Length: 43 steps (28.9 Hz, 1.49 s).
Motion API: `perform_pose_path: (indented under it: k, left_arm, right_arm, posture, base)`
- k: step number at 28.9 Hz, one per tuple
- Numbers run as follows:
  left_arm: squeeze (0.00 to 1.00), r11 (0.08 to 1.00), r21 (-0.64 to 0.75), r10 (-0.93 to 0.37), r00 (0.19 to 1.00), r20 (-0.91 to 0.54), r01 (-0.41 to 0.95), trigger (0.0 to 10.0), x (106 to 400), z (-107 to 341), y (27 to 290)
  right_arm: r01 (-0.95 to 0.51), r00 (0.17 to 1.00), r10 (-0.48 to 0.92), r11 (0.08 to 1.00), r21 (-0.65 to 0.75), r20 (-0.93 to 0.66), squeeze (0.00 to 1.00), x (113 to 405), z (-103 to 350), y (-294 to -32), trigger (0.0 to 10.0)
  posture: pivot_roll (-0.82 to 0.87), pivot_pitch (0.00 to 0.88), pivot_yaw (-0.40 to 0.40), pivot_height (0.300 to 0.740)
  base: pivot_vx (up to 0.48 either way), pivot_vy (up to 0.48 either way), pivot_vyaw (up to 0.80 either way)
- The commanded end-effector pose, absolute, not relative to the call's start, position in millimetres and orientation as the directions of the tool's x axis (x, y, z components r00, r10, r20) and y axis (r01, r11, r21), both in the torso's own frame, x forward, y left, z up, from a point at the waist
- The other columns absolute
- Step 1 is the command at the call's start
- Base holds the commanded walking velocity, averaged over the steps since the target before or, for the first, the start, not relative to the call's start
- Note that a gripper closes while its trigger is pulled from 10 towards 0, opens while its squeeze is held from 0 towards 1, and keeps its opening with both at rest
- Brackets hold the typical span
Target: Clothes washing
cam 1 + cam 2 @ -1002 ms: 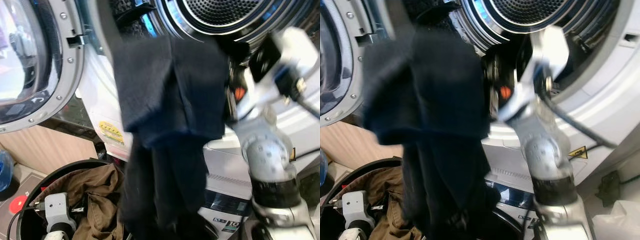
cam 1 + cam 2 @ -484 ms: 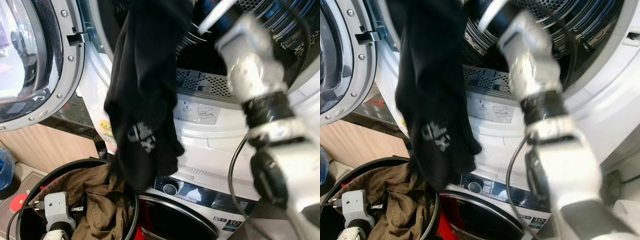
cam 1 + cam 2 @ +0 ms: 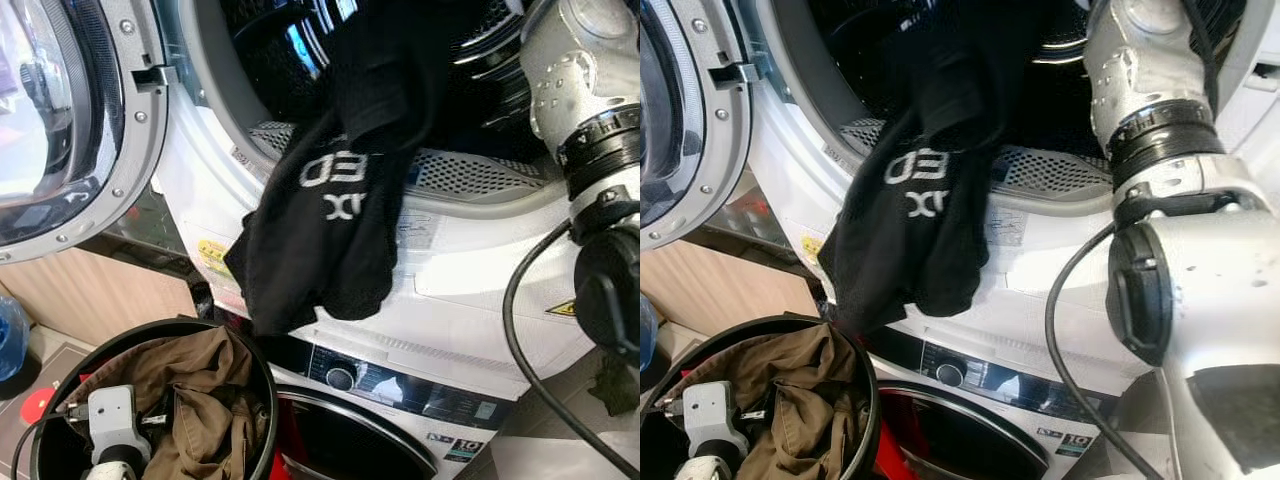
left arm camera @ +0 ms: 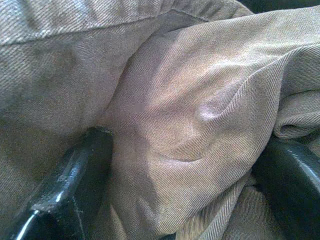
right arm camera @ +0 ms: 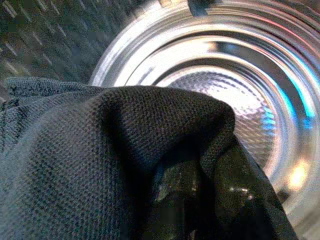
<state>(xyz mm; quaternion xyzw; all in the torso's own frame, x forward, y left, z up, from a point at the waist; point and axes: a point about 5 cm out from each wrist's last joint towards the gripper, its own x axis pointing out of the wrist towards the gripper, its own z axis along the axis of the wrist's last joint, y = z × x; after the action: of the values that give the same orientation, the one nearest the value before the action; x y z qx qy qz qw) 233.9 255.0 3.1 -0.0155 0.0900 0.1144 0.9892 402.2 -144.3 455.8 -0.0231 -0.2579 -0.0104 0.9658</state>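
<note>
Washing machine (image 3: 470, 250): white front-loader, taken as the landmark. Its round door (image 3: 70, 120) stood swung open to the left of the opening, and its steel drum (image 5: 235, 85) lay behind the opening.

Black garment (image 3: 330, 230): dark knit cloth with white lettering. It was draped over the lower lip of the machine's opening, its upper part inside the drum mouth and its lower part hanging down the white front panel, ending just above the basket.

Right arm (image 3: 1160, 150): silver, reaching up and into the machine's opening at the right of the garment. Right end effector (image 5: 175, 195): inside the drum mouth, wrapped in the black cloth, with the cloth bunched over the fingers. The fingers appeared closed on the garment.

Basket (image 3: 255, 375): round, black-rimmed, on the floor below and to the left of the machine's opening.

Brown garment (image 3: 200, 390): crumpled olive-brown cloth filling the basket.

Left end effector (image 4: 185, 160): down inside the basket, below the machine's door. Its two black fingers (image 4: 75, 185) stood apart, with a fold of brown cloth lying between them; whether they gripped it could not be told.

Blue bottle (image 3: 8, 340): on the floor at the far left, beneath the door.
</note>
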Motion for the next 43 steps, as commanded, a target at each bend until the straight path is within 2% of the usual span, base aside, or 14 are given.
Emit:
perform_pose_path:
  k: [1,4,5,6,8,9,10,11,12,23,33,41,43]
  left_arm:
    - [0.00,0.980,0.002,0.195,0.956,-0.221,-0.199,10.0,230.7,-4.3,247.5]
    - [0.00,0.981,0.005,0.189,0.956,-0.223,-0.193,10.0,229.6,-5.2,246.3]
    - [0.00,0.981,0.006,0.189,0.956,-0.223,-0.193,10.0,229.0,-5.3,246.6]
    - [0.00,0.981,0.007,0.190,0.956,-0.224,-0.193,10.0,228.7,-5.3,247.2]
    - [0.00,0.981,0.008,0.190,0.956,-0.224,-0.194,10.0,228.5,-5.4,247.5]
    - [0.00,0.982,0.015,0.188,0.955,-0.229,-0.190,10.0,228.1,-5.8,247.6]
    - [0.00,0.982,0.015,0.188,0.955,-0.229,-0.190,10.0,228.1,-5.8,247.6]
    - [0.00,0.982,0.014,0.188,0.955,-0.230,-0.190,10.0,228.0,-5.9,247.6]
    - [0.00,0.982,0.012,0.186,0.955,-0.230,-0.189,10.0,228.0,-6.0,247.3]
    - [0.00,0.983,0.006,0.179,0.955,-0.236,-0.182,10.0,227.0,-7.7,244.1]
    - [0.00,0.983,0.004,0.179,0.955,-0.235,-0.183,10.0,226.7,-8.0,243.8]
    - [0.00,0.984,0.004,0.175,0.956,-0.237,-0.179,10.0,227.6,-7.7,243.7]
    - [0.00,0.994,0.019,0.108,0.966,-0.236,-0.107,10.0,233.0,-4.5,238.5]
  right_arm:
    - [0.089,0.892,-0.061,0.995,-0.043,0.448,0.00,407.2,443.8,-144.2,0.0]
    - [0.028,0.938,-0.011,0.999,-0.044,0.348,0.00,418.4,408.6,-131.1,0.0]
    - [-0.022,0.948,0.045,0.997,-0.077,0.315,0.00,420.9,397.7,-122.3,0.9]
    - [-0.040,0.955,0.068,0.994,-0.100,0.290,0.00,422.6,389.5,-117.1,7.1]
    - [-0.041,0.958,0.070,0.993,-0.109,0.279,0.00,423.2,385.9,-115.6,7.1]
    - [-0.084,0.961,0.116,0.987,-0.134,0.252,0.00,424.4,377.2,-107.8,10.0]
    - [-0.084,0.961,0.116,0.987,-0.134,0.252,0.00,424.4,377.2,-107.8,10.0]
    - [-0.088,0.962,0.123,0.985,-0.147,0.245,0.53,424.8,374.6,-106.1,10.0]
    - [-0.103,0.962,0.140,0.981,-0.164,0.233,1.00,425.1,370.6,-102.4,10.0]
    - [-0.148,0.946,0.201,0.965,-0.215,0.255,1.00,422.7,377.8,-94.3,10.0]
    - [-0.190,0.928,0.211,0.977,-0.096,0.309,1.00,420.1,392.9,-102.6,10.0]
    - [-0.176,0.926,0.201,0.979,-0.106,0.318,1.00,420.0,395.8,-113.3,10.0]
    - [-0.175,0.929,0.198,0.979,-0.102,0.313,1.00,420.6,393.6,-115.1,10.0]
  posture:
    - [-0.01,0.017,0.012,0.740]
    - [-0.01,0.021,0.015,0.740]
    - [-0.01,0.022,0.015,0.740]
    - [-0.01,0.027,0.019,0.740]
    - [-0.01,0.028,0.019,0.740]
    - [-0.01,0.027,0.018,0.740]
    - [-0.01,0.027,0.018,0.740]
    - [-0.02,0.028,0.020,0.740]
    - [-0.01,0.029,0.020,0.740]
    - [-0.02,0.032,0.019,0.740]
    - [-0.02,0.031,0.017,0.740]
    - [-0.02,0.019,0.018,0.740]
    - [-0.02,0.020,0.018,0.740]
  base:
    - [0.000,0.000,0.00]
    - [0.000,0.000,0.00]
    - [0.000,0.000,0.00]
    - [0.000,0.000,0.00]
    - [0.000,0.000,0.00]
    - [0.000,0.000,0.00]
    - [0.000,0.000,0.00]
    - [0.000,0.000,0.00]
    - [0.000,0.000,0.00]
    - [0.000,0.000,0.00]
    - [0.000,0.000,0.00]
    - [0.000,0.000,0.00]
    - [0.000,0.000,0.00]
